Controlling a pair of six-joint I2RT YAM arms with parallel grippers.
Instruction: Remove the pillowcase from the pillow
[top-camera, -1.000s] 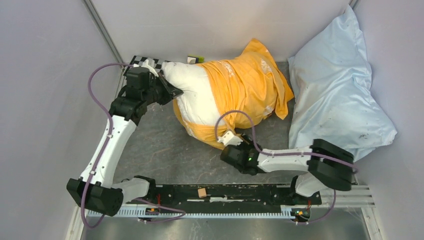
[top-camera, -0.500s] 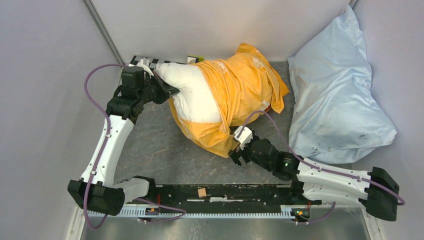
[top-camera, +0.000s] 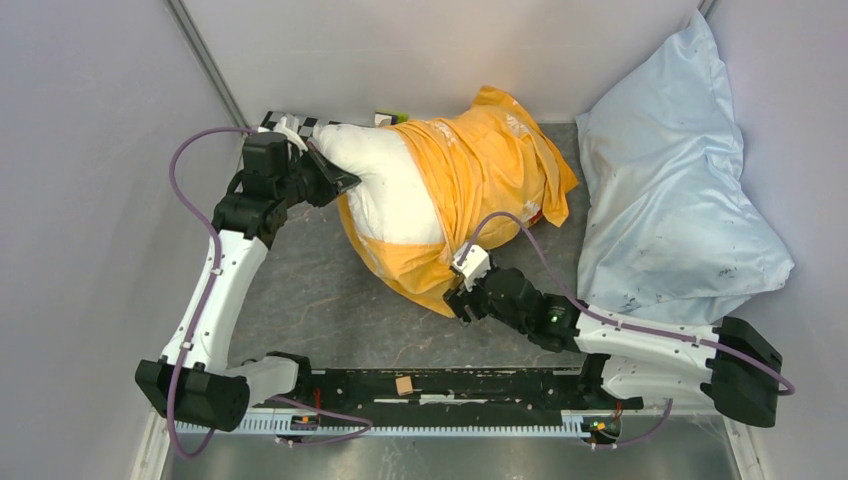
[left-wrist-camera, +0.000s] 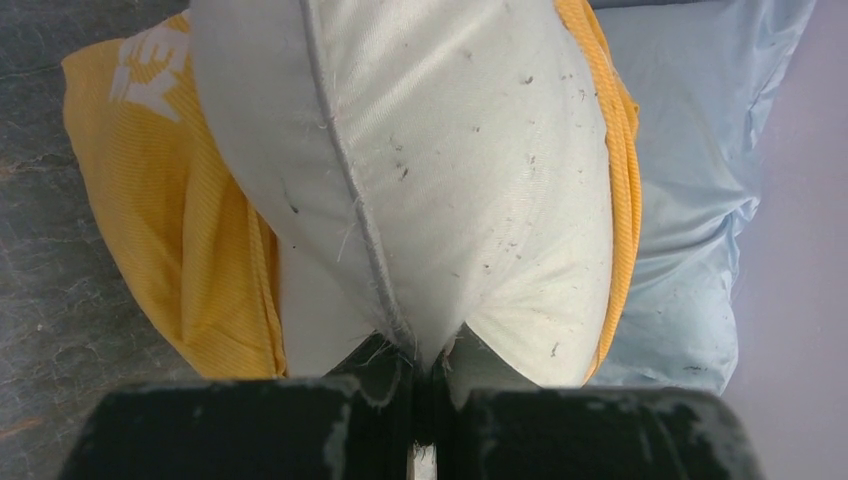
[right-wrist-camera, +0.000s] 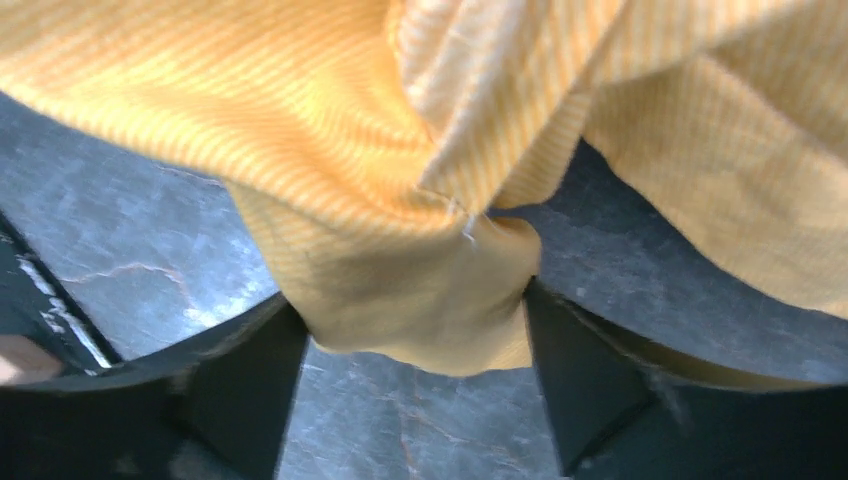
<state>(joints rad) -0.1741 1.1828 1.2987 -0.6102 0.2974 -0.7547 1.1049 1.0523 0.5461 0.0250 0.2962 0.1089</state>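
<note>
The white pillow (top-camera: 385, 185) lies at the back of the table, its left half bare. The orange pillowcase (top-camera: 490, 170) still covers its right half and trails toward me in a loose corner. My left gripper (top-camera: 340, 182) is shut on the pillow's seamed corner; the left wrist view shows the pillow (left-wrist-camera: 450, 150) pinched at my left gripper (left-wrist-camera: 425, 355), with the pillowcase (left-wrist-camera: 170, 220) bunched behind. My right gripper (top-camera: 455, 300) stands open at the pillowcase's near corner. In the right wrist view that pillowcase (right-wrist-camera: 350, 150) corner hangs between the spread fingers of the right gripper (right-wrist-camera: 412, 305).
A big pale blue pillow (top-camera: 665, 180) leans in the back right corner, close to the orange fabric. Grey walls close in the left, back and right. A small tan block (top-camera: 404, 385) sits on the base rail. A checkered strip (top-camera: 290, 122) and a green item (top-camera: 392, 118) lie behind the pillow.
My right gripper opened a little wider, and its arm unfolded, with its elbow swinging out right. The fingers came back around the near orange corner. The pillow shifted slightly left. The left grip held.
</note>
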